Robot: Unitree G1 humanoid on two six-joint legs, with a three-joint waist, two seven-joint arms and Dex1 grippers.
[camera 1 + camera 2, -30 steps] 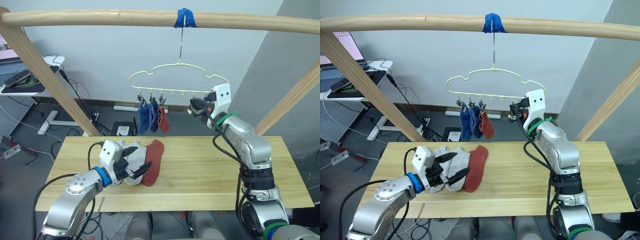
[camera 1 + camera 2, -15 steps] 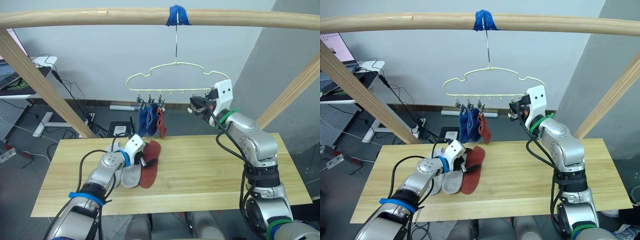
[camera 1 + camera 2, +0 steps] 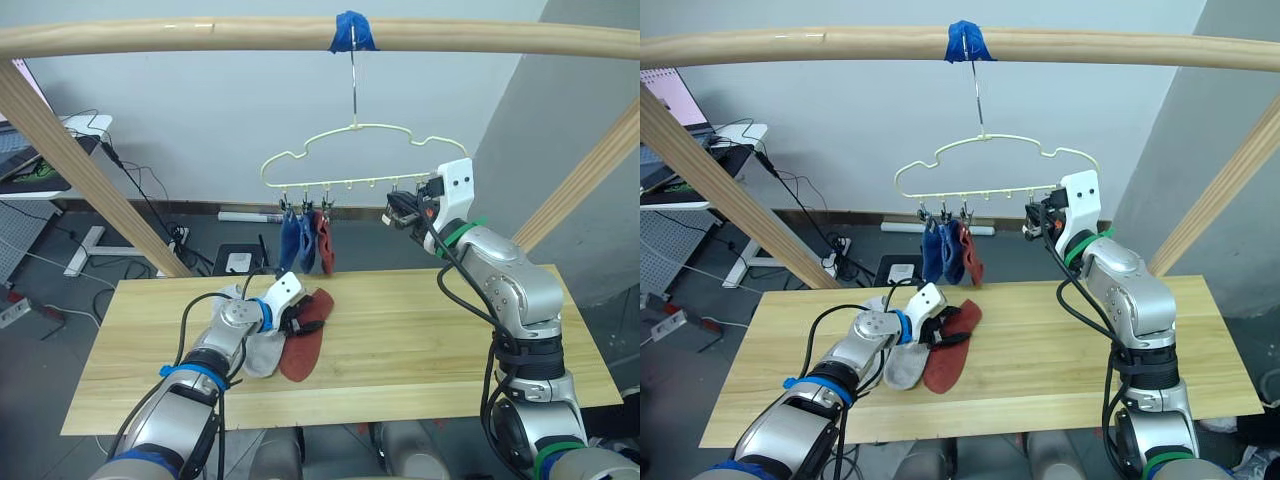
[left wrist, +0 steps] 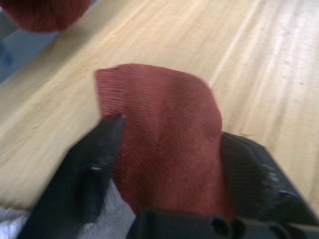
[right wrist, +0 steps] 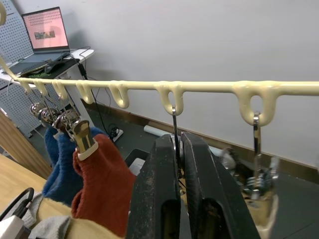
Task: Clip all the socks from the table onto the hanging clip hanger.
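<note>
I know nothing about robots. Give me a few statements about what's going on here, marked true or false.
1. Three socks hang from the clip hanger: two blue and one rust red. True.
2. The left pincer has its fingers around a grey sock. False: the rust red sock on the table lies between them.
3. The right pincer is shut on a clip of the hanger. True.
4. The hanger hangs from a metal rail. False: its hook hangs from a wooden pole, at blue tape.
</note>
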